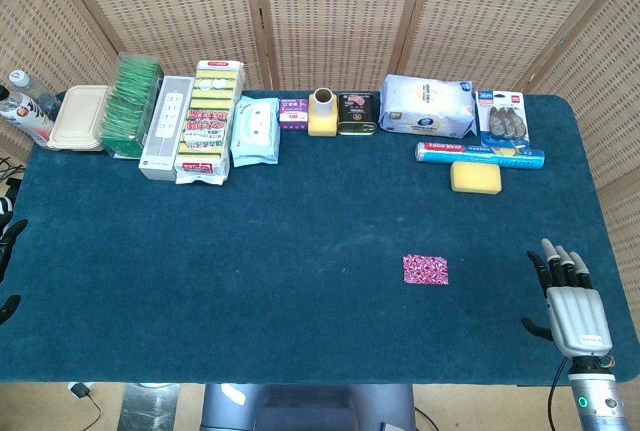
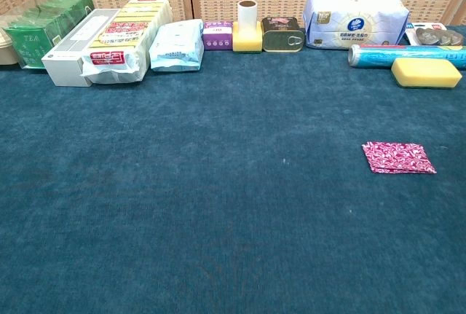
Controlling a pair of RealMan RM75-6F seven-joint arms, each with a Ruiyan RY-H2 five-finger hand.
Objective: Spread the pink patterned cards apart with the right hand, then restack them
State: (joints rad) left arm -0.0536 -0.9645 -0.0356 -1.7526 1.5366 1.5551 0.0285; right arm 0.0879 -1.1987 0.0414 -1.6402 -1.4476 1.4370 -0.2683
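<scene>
Task status: neither step shows any sign of being started. The pink patterned cards point(image 1: 425, 270) lie as one squared, compact stack on the blue bench point(image 1: 250, 281), in the lower right of centre in the head view and at the right edge of the chest view. No card is fanned or offset from the stack as far as either view resolves. Judged from this, the spread is not yet done, and the restack follows it.

Left hand point(image 1: 8, 251): only dark fingertips show at the far left edge of the head view, over the left edge of the bench. It touches nothing visible. Whether it is open or closed cannot be told from this sliver.

Right hand point(image 1: 572, 301): it sits at the lower right corner of the head view, over the near right edge of the bench. Its fingers are extended and apart, with the thumb out to the side. It holds nothing and is well apart from the cards, which lie to its left. The chest view does not show it.
</scene>
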